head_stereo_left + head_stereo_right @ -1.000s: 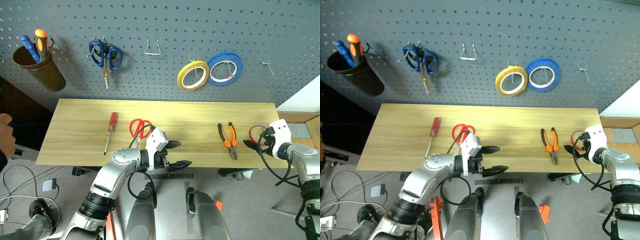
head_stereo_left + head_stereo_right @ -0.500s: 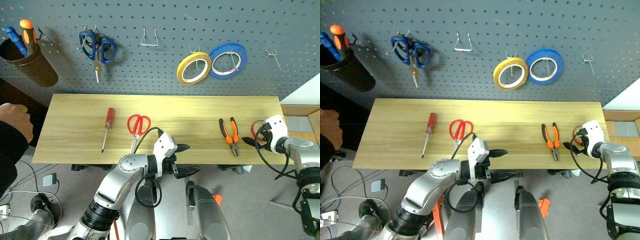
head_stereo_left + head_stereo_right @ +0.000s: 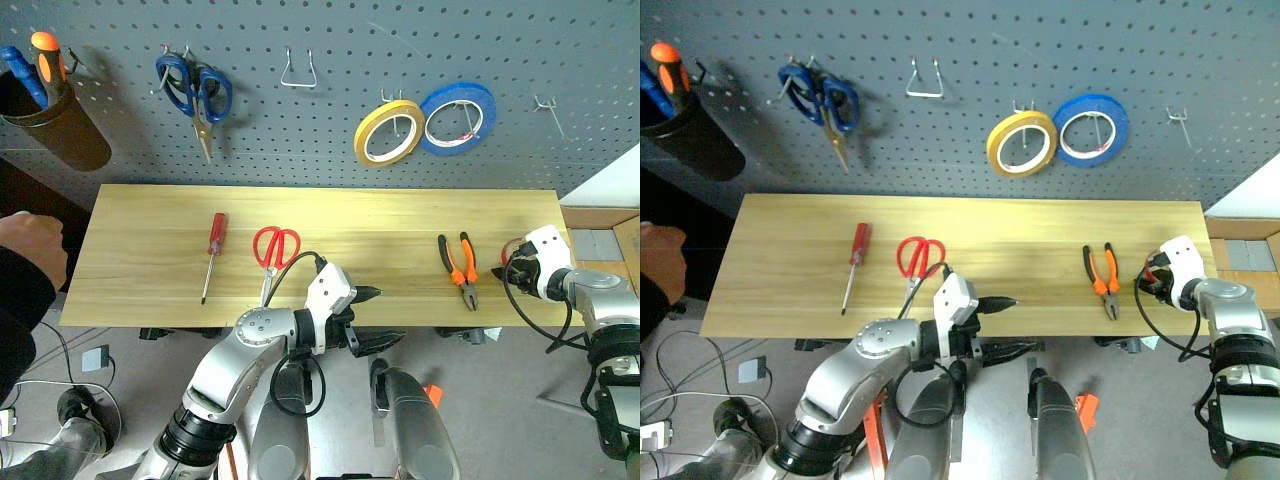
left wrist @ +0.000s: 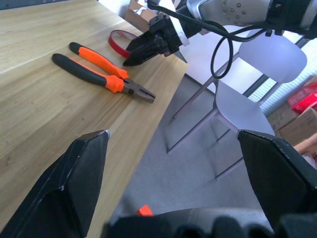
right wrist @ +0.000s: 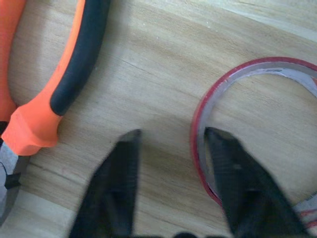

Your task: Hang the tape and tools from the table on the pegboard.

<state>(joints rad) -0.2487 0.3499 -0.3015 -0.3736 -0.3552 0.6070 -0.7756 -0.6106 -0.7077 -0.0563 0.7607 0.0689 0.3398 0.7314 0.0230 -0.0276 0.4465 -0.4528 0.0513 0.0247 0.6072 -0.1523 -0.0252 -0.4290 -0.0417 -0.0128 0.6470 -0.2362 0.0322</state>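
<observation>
Both robot arms are built of rounded silver-grey metal segments joined by black ribbed collars, each ending in a white boxy wrist housing. A looping black cable runs along each forearm to its wrist, feeding the left pincer (image 3: 372, 318) and right pincer (image 4: 132, 54), both with pointed matte-black fingers. The person at the edge wears a dark sleeve (image 3: 18, 300).

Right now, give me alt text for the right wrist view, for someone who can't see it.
Two black fingers of the right gripper straddle the near rim of a thin red ring of tape lying flat on the light wooden plank table, one finger inside the ring. Orange-and-black handled pliers lie beside it, apart from it.
</observation>
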